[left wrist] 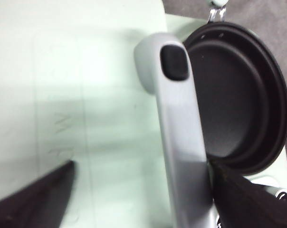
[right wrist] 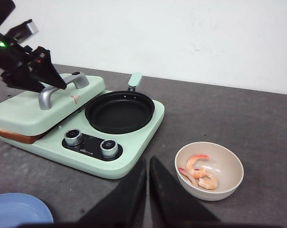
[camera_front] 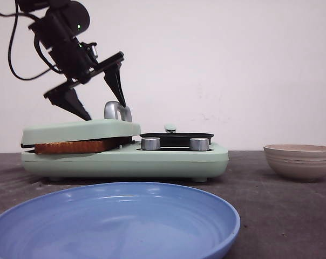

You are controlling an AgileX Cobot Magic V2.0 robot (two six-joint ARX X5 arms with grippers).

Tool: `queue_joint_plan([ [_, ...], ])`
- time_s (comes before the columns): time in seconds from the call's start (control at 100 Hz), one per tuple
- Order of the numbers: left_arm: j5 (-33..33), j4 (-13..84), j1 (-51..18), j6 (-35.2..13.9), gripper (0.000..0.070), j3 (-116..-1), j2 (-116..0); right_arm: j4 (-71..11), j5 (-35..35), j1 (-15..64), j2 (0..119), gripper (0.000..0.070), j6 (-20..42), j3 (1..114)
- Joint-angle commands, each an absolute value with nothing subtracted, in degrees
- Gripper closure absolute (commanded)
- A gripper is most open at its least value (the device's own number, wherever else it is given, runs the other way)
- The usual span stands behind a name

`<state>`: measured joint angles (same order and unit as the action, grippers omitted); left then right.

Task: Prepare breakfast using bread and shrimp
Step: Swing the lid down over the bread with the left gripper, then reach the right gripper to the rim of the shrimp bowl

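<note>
My left claw (camera_front: pixel 103 100) hangs spread over the lid handle (camera_front: pixel 117 110); right claw (right wrist: pixel 147 190) pressed together. Bread (camera_front: pixel 76 145) sits sandwiched under the lid, probably soft, so I'd grip its crust edges.

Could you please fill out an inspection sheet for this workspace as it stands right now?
Surface: dark grey table, bare patches between items.
Job's things: bread pressed under the closed lid of the mint-green breakfast maker, crust edge showing; shrimp in the beige bowl; black pan on the maker, nothing in it; blue plate in front, nothing on it.
Clutter: nothing seen.
Grippers: left claw open, straddling the lid's silver handle; right claw shut, above the table between maker and bowl, holding nothing.
Cables: black cable looping off the left arm, above the table.
Surroundings: plain white wall.
</note>
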<state>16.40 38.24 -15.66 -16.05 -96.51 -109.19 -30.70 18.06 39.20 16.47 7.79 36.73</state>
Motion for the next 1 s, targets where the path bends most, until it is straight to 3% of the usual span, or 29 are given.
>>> queue_joint_plan([
  [0.0, 14.87, 37.67, -15.92, -14.63, 0.0192, -97.58, -105.6, -30.09, 18.15, 39.57, 16.34, 0.0697, 8.43, 36.77],
  [0.07, 13.43, 38.11, -15.92, -13.89, 0.0207, -97.58, -101.65, -30.11, 18.13, 39.57, 16.34, 0.0697, 8.43, 36.77],
  [0.12, 13.54, 38.74, -15.94, -13.17, 0.0261, -97.58, -98.59, -30.13, 18.13, 39.57, 16.34, 0.0697, 8.43, 36.77],
  [0.27, 13.5, 42.92, -16.49, -10.39, 0.0519, -97.58, -88.2, -30.09, 18.35, 39.57, 16.38, 0.0697, 8.69, 36.75],
  [0.4, 13.5, 44.66, -17.5, -8.67, 0.0697, -97.56, -79.07, -29.45, 19.64, 39.57, 17.26, 0.0697, 9.67, 36.75],
  [0.72, 13.32, 52.75, -20.05, -6.9, 0.07, -97.56, -61.45, -23.18, 21.04, 36.01, 29.28, 0.0697, 14.39, 41.76],
  [0.84, 13.13, 55.99, -21.26, -6.87, 0.07, -97.54, -57.19, -27.38, 18.79, 31.62, 39.0, 0.0697, 14.06, 50.57],
  [0.99, 12.84, 57.69, -22.06, -6.85, 0.07, -97.54, -53.56, -34.89, 9.82, 22.5, 52.53, 0.0697, 11.94, 62.65],
])
